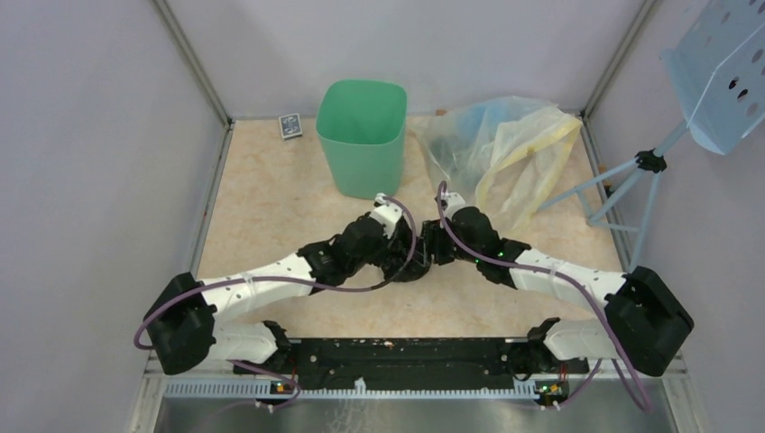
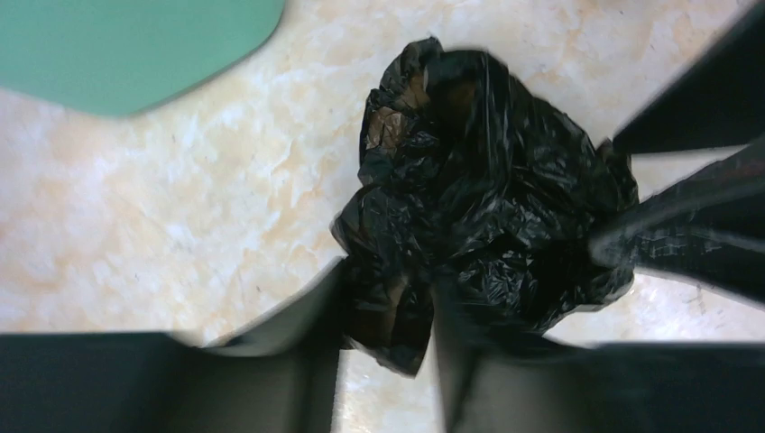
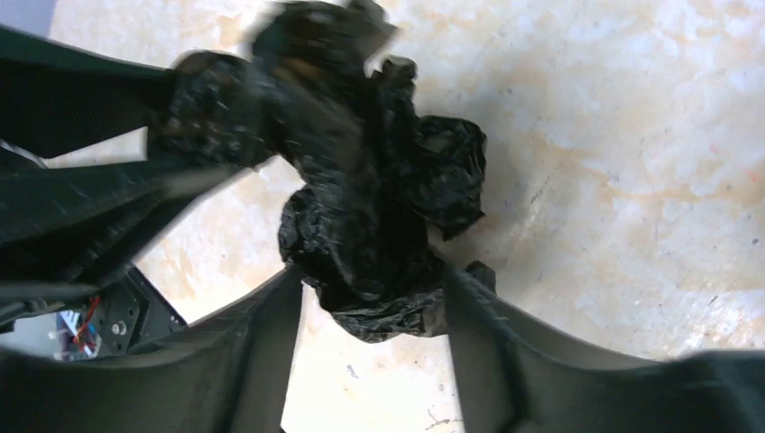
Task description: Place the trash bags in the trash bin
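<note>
Grey walls stand round a pale table (image 1: 262, 198) with a stone-like pattern. At the near edge a black bar (image 1: 406, 354) runs between the bases of the two arms. Both arms reach in and meet near the middle of the table. Between them is the black bag (image 2: 487, 180), scrunched into a shiny, crinkly ball. The left gripper (image 2: 390, 293) has a finger on each side of the low end of the bag. Both fingers press on it, so it grips the bag. The right gripper (image 3: 372, 275) grips it from the other side, with its fingers partly apart and a thick lump of the bag squeezed between them. The two grippers are very close together. I cannot tell if the bag rests on the table or hangs just over it. Farther back stands the green bin (image 1: 361, 135), upright, near the far edge. The bag is outside the bin, just in front of it. Near the far right corner lies a heap of clear and yellowish bags (image 1: 505, 153), just beside the bin. In the far left corner is a small dark box (image 1: 290, 125). Past the right edge, off the table, a light blue plate with holes (image 1: 722, 72) sits on a thin stand.
</note>
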